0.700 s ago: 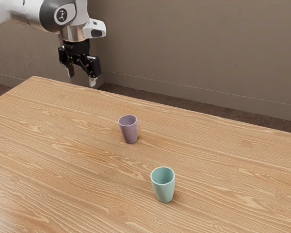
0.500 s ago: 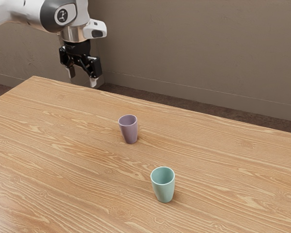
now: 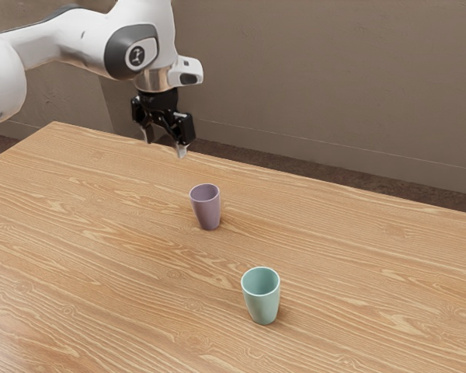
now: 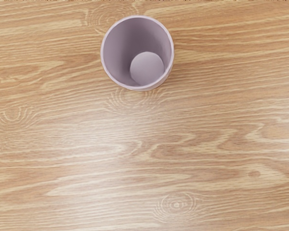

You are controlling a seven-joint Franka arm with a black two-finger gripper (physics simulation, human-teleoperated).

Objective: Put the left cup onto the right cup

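A purple cup (image 3: pixel 206 205) stands upright near the middle of the wooden table (image 3: pixel 78 233). A teal cup (image 3: pixel 261 294) stands upright nearer the front, to the exterior view's right of the purple one. My gripper (image 3: pixel 165 145) hangs open in the air, above and behind the purple cup, toward the exterior view's left of it, holding nothing. In the wrist view I look down into the purple cup (image 4: pixel 137 52), which is hollow with a round bottom.
The table's far edge (image 3: pixel 295 175) runs behind the cups, with a grey wall (image 3: pixel 334 70) beyond it. Bare wood (image 4: pixel 144 163) surrounds the purple cup on all sides.
My arm has swung toward the exterior view's right and slightly lower, bringing the gripper closer to the purple cup. Both cups stand where they were.
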